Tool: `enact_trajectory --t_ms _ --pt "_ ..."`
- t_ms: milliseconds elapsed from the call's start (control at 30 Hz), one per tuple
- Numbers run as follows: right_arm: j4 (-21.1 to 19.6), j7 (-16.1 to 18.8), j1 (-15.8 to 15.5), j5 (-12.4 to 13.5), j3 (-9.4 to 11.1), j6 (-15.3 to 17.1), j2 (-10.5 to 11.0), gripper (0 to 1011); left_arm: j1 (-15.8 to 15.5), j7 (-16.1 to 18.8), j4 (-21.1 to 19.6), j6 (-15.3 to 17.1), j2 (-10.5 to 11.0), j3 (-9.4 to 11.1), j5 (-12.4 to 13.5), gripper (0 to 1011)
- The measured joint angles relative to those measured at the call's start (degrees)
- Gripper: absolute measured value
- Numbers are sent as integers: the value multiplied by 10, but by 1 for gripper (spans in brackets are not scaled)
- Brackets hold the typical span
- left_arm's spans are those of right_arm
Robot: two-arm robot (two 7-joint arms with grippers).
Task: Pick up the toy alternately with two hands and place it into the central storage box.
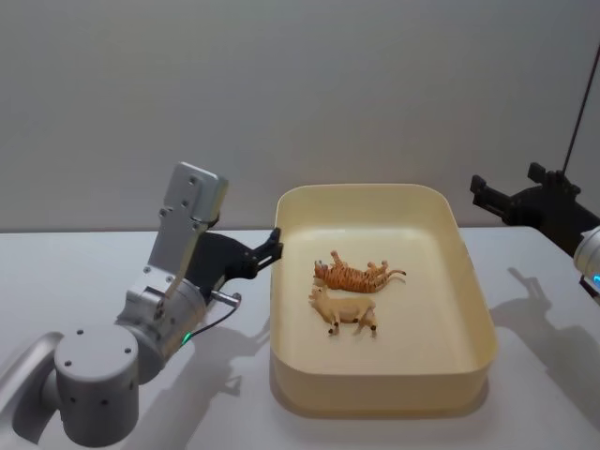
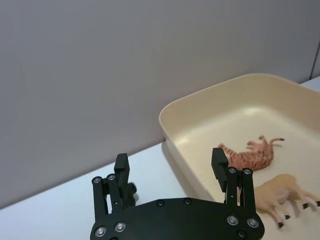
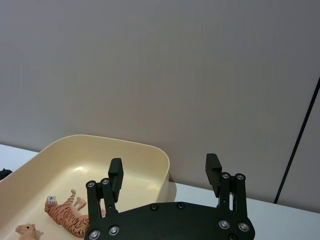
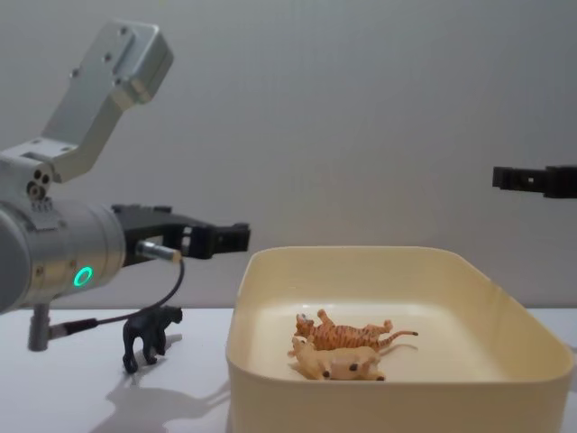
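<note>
While both arms hang above a pale grey table, a large cream-yellow plastic tub with rounded corners and smooth, glossy walls sits at the centre of it. Two small moulded toy animals lie on their sides on the tub's floor, touching: an orange tiger with dark stripes, and just in front of it (nearer the robot) a pale tan animal with dark hooves.

Left of the tub, the left gripper, black with slim, squared fingers, hovers just beside the tub's left rim on a thick silver cylindrical arm that carries a glowing green ring light. Its fingers are spread wide with nothing between them. A thin black cable droops from this arm.

Under that arm, in the chest view, a small glossy black toy animal, panther-like, stands upright on the table, outside the tub and near its left wall.

At the right, the right gripper, also black, is raised in the air beyond the tub's right side. Its fingers are likewise spread apart and empty.

A plain, matte grey wall fills the background.
</note>
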Motion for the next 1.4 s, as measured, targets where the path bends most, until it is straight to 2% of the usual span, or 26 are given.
enact_trajectory --t_ms 233,500,1033,1400 --pt "-2 -1 -1 0 0 0 1 1001 -7 28 13 57 -2 -11 -17 1001" --pt "-3 -2 -2 1 1 0 1 1001 -20 36 41 87 -8 -19 -24 1001" --pt "-4 -2 -3 1 1 0 2 1001 -54 32 120 86 -30 -27 -31 1001" --pt "-4 -2 -3 1 1 0 2 1001 -67 37 167 77 -40 -34 -50 1001"
